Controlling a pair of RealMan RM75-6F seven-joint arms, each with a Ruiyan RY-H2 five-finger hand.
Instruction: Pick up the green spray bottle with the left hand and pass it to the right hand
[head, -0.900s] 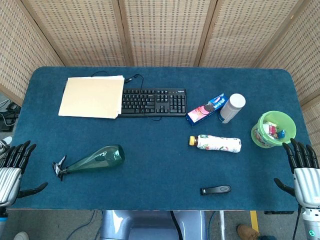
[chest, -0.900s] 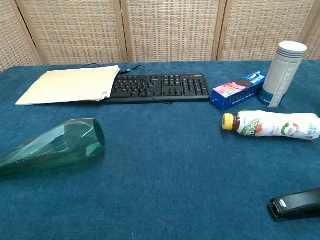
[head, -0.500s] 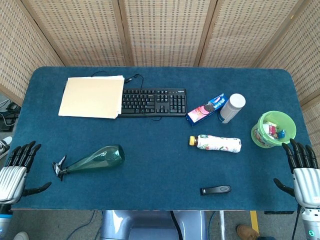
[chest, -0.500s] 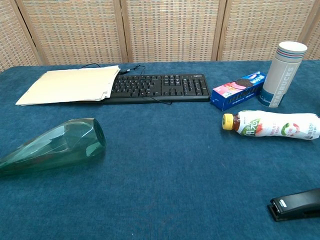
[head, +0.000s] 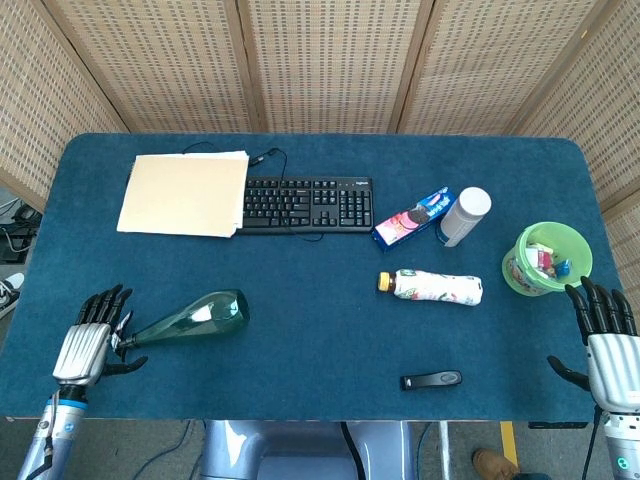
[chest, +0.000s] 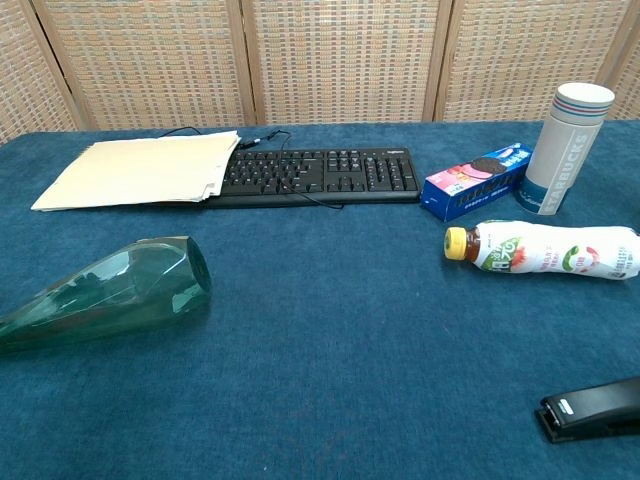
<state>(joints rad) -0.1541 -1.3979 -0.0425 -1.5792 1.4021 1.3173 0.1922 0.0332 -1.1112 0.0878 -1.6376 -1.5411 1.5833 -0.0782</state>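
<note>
The green spray bottle (head: 193, 318) lies on its side at the front left of the blue table (head: 320, 260), wide base toward the middle, black nozzle end toward the left. In the chest view only the bottle's (chest: 110, 291) body shows. My left hand (head: 88, 344) hovers over the nozzle end, fingers spread and holding nothing; the trigger shows between its thumb and fingers. My right hand (head: 606, 338) stays at the table's front right corner, fingers spread, empty. Neither hand appears in the chest view.
A black keyboard (head: 306, 204) and a manila folder (head: 184, 193) lie at the back left. A cookie box (head: 414, 215), a white cup (head: 465, 215), a lying drink bottle (head: 432, 287), a green bowl (head: 548, 258) and a black stapler (head: 431, 380) fill the right half.
My left hand has moved right from the table's left edge onto the bottle's nozzle end. The bottle and the right hand have not moved.
</note>
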